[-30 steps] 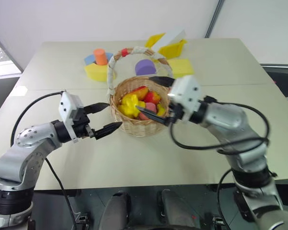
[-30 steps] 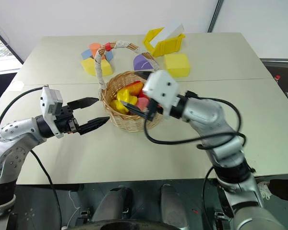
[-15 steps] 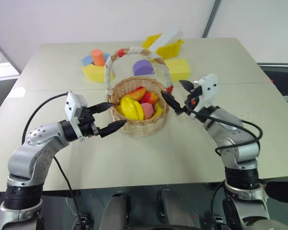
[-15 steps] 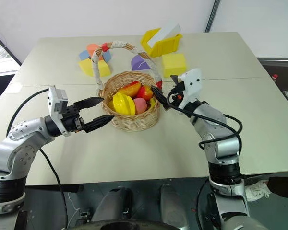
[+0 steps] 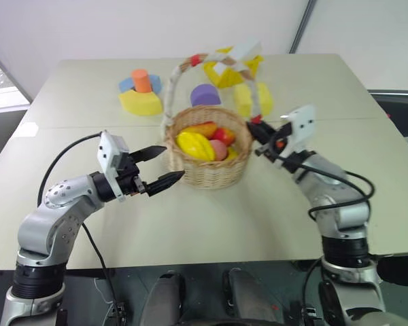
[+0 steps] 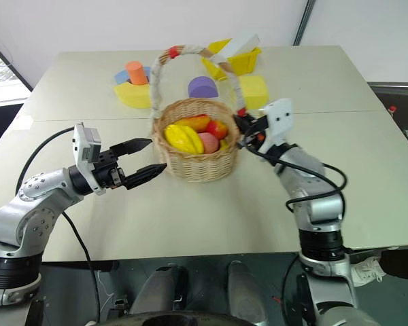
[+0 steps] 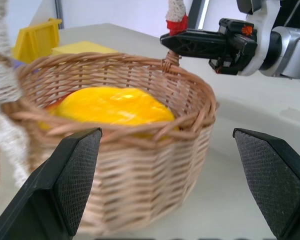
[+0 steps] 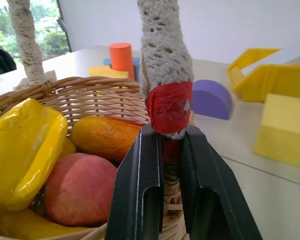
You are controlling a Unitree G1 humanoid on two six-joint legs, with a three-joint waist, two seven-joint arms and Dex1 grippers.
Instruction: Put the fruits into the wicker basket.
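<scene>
Several foam blocks [image 5: 141, 102] crowd the counter [image 5: 190, 224] behind the round tan wicker basket [image 5: 214, 170]; right tool [image 8: 162, 165], earlier spread, now pinches its handle, left tool [image 5: 158, 168] spread

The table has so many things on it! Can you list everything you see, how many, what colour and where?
wicker basket: one, tan, handle wrapped white with red bands, table middle.
fruits: several in the basket; glossy yellow ridged one, pink peach, orange and red ones.
purple half-round block: one, behind the basket.
yellow blocks: a square one behind the basket's right side, an open box-shaped one farther back, a curved one at back left.
orange cylinder: one, behind the curved yellow block.
blue block: one, beside the cylinder.
table: one, beige.
left gripper: black, open, beside the basket.
right gripper: black, shut on the basket handle's base.
</scene>
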